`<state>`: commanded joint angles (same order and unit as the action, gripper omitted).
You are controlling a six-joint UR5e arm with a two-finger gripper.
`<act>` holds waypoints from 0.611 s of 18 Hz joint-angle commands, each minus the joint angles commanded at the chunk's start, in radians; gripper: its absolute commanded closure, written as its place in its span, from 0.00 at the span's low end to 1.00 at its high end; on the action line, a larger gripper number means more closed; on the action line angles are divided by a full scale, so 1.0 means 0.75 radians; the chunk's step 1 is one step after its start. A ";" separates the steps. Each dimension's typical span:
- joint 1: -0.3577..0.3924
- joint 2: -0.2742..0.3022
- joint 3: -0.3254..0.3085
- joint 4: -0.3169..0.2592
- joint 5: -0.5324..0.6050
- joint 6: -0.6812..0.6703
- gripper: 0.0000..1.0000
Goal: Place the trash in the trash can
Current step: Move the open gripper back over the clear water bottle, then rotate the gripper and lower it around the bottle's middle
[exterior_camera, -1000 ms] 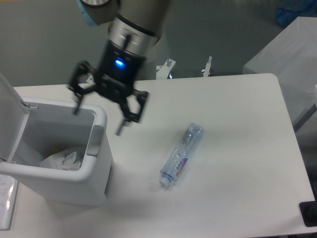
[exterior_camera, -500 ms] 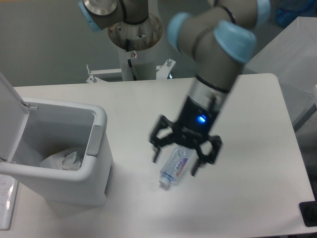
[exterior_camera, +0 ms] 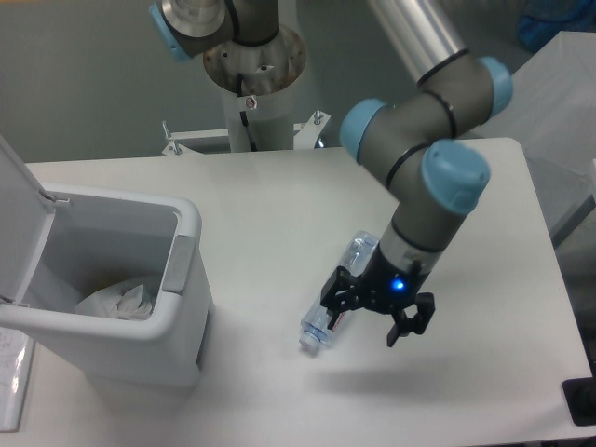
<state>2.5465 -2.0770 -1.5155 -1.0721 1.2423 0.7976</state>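
Observation:
The clear crushed bottle (exterior_camera: 318,328) with a blue-red label lies on the white table, cap toward the front left. My gripper (exterior_camera: 368,322) is open and low over the table, just right of the bottle's middle. Its left finger (exterior_camera: 335,296) overlaps the bottle in this view; I cannot tell whether they touch. The white trash can (exterior_camera: 189,226) stands at the left with its lid (exterior_camera: 17,209) flipped up. A crumpled white wrapper (exterior_camera: 115,301) lies inside the can.
The arm's base (exterior_camera: 251,56) rises behind the table's back edge. A grey box (exterior_camera: 549,112) stands off the table's right side. A small black object (exterior_camera: 580,402) sits at the front right corner. A paper sheet (exterior_camera: 9,382) lies beside the can.
The gripper swung from above the trash can's rim to the right and down, ending open beside the bottle. Bottle and wrapper have not moved.

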 joint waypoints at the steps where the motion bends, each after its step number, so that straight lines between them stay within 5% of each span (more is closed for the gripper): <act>1: -0.010 -0.006 0.000 -0.014 0.033 0.008 0.00; 7: -0.108 -0.074 0.055 -0.092 0.223 0.012 0.01; 11: -0.153 -0.151 0.198 -0.243 0.274 0.008 0.01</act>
<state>2.4314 -2.1904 -1.3670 -1.2545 1.4480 0.8038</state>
